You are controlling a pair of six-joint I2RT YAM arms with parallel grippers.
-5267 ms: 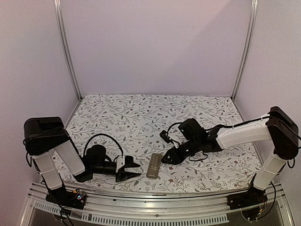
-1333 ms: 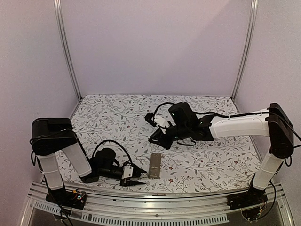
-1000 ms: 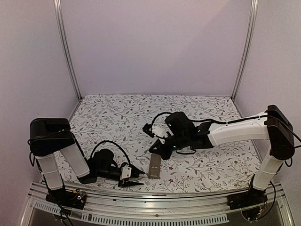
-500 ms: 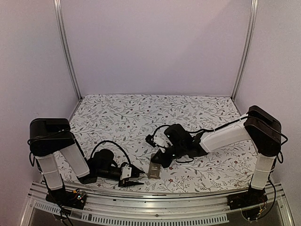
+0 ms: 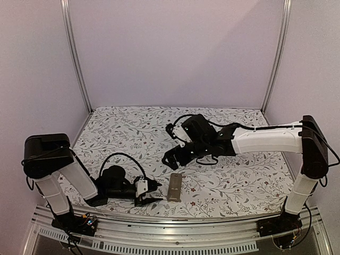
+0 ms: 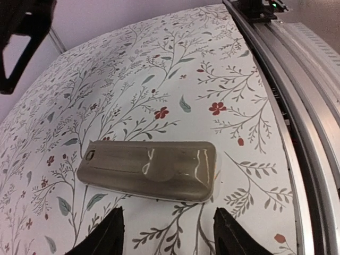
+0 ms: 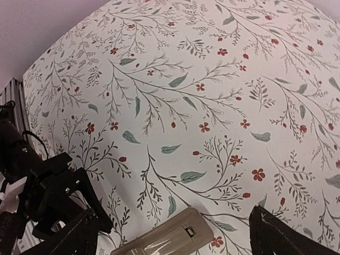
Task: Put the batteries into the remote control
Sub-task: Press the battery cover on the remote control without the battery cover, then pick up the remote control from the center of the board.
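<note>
The remote control (image 5: 175, 186) lies flat on the floral table near the front edge, greyish back up, also in the left wrist view (image 6: 149, 170). My left gripper (image 5: 155, 191) rests low just left of it, open, its fingertips (image 6: 109, 239) short of the remote's long side with nothing between them. My right gripper (image 5: 171, 159) hangs open above the table, behind the remote and apart from it. In the right wrist view only the remote's end (image 7: 170, 239) shows at the bottom edge. The batteries show in no view.
The metal rail (image 5: 175, 222) runs along the table's front edge, close beside the remote, and shows at the right of the left wrist view (image 6: 297, 85). Purple walls enclose the floral tabletop (image 5: 133, 133) on three sides.
My right gripper was shut and low at the remote's far end; it has risen, drawn back toward the far left and opened. My left gripper shifted slightly toward the back of the table and widened.
</note>
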